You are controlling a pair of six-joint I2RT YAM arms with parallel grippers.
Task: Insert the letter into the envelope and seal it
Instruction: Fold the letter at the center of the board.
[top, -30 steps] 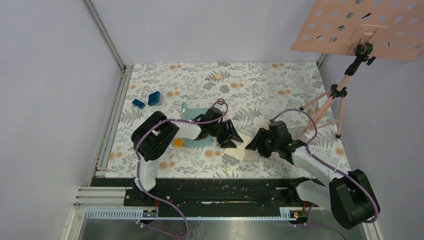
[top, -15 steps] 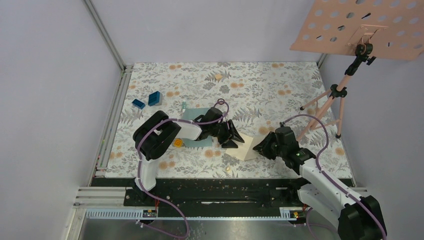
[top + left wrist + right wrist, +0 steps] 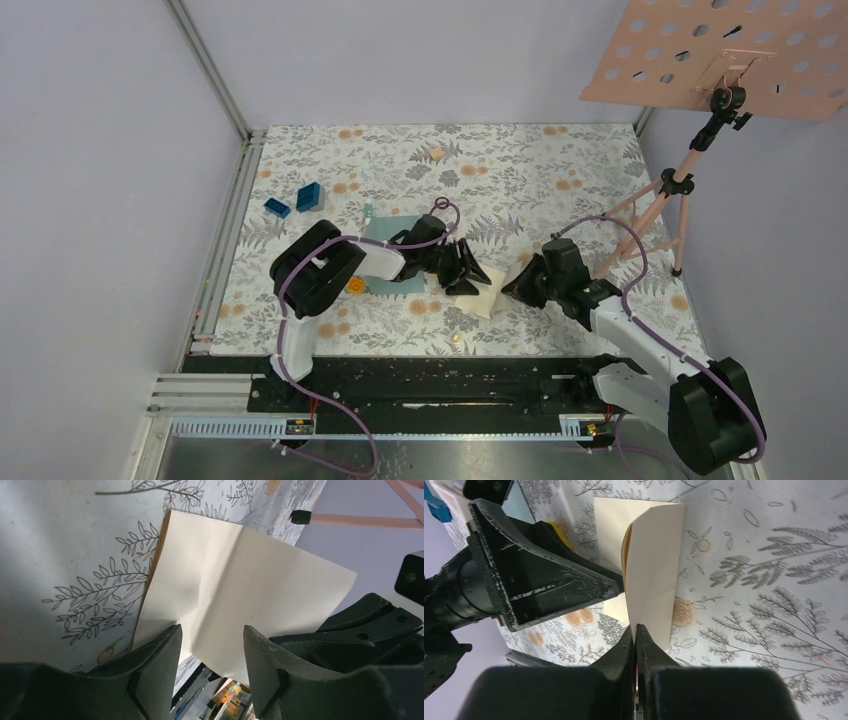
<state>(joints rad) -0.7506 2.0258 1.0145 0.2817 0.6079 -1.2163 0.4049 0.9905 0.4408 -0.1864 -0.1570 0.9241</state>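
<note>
The letter (image 3: 484,296) lies on the floral table (image 3: 560,160) near its front edge, right between the two grippers and a little right of the middle. It is not flat. In the right wrist view one part rests on the table while the other part of the letter (image 3: 655,575) curls up off it and narrows down to the fingertips of the right gripper (image 3: 636,632). Those fingertips are pressed tight together, clenched on that raised edge. From above, the right gripper (image 3: 512,285) sits at the letter's right side. The left gripper (image 3: 472,272) sits at the letter's left side, so the sheet is bracketed by both. In the left wrist view the left gripper (image 3: 210,630) has its fingers spread apart over the near edge of the letter (image 3: 240,590) with nothing gripped; whether its tips touch the paper cannot be told. The envelope (image 3: 383,227) lies flat further left and back, partly covered by the left arm and apart from the letter. Two small blue blocks (image 3: 310,196) sit well off toward the left rear, and a pink perforated board (image 3: 700,50) on a stand rises at the right.
</note>
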